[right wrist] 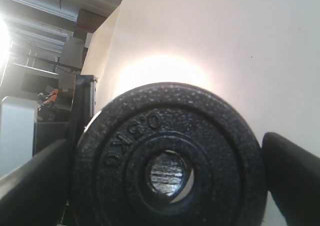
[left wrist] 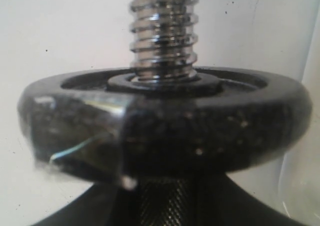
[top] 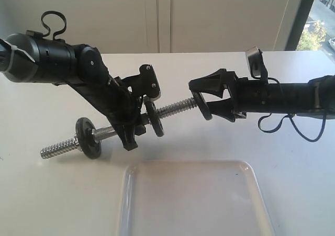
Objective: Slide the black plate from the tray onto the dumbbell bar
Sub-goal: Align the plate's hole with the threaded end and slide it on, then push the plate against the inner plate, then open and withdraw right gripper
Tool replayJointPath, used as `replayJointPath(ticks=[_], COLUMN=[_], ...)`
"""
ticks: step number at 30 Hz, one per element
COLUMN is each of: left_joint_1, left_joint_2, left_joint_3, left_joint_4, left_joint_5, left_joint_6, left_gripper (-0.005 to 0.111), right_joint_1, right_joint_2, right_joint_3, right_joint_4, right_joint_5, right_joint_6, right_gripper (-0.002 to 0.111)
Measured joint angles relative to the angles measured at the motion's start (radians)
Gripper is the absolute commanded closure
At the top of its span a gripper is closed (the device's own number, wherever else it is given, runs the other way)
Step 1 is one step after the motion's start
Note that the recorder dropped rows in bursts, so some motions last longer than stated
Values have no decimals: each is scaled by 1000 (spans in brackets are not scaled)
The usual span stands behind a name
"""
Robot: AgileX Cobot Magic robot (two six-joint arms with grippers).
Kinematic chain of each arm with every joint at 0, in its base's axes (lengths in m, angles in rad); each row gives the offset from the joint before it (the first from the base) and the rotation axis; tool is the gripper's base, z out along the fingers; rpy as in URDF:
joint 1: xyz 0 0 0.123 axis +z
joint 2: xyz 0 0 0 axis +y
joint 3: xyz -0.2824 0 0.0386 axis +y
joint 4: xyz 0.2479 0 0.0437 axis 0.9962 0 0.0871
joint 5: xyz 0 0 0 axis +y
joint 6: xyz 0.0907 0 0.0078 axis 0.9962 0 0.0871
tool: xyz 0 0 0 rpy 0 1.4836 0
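Ext: left gripper clamped mid-section of short chrome steel threaded dumbbell bar, held above desk centre, w/ two other black discs on it. Right gripper pinched round matte-black metal plate at bar's tip. Glossy white rectangular tray sat at near edge.
L wrist: one disc sat on bar thread.
R wrist: plate sat between fingers, bar end visible thru hole.

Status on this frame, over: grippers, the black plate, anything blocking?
Left gripper shut on dumbbell bar, right gripper shut on black plate. Plate's hole lined up at bar's threaded tip. Nothing between; second disc sits further along the bar.
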Motion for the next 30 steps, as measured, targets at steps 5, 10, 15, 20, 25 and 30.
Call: replayJointPath(ticks=[5,10,15,20,25,30], left_joint_1=[0,0,6,11,-13,-17], left_joint_2=[0,0,0,0,-2,-2], left_joint_3=[0,6,6,11,11,11], left_joint_4=[0,-25,-27,-24,-63,-81], left_joint_5=[-2,-23,-29,-32,-45,-47], left_joint_6=[0,11,7,16,39,34], left_gripper=[107,107,107,107,107,107], right_joint_1=[11,37,68,122,167,167], right_joint_2=[0,2,2,6,12,12], right_joint_3=[0,0,-2,-6,-6,-6], right_joint_4=[8,36,69,73,52,55], right_joint_5=[0,-14,-44,-83,-61,-61], right_joint_6=[0,0,2,2,2,-2], right_gripper=[108,108,108,108,108,108])
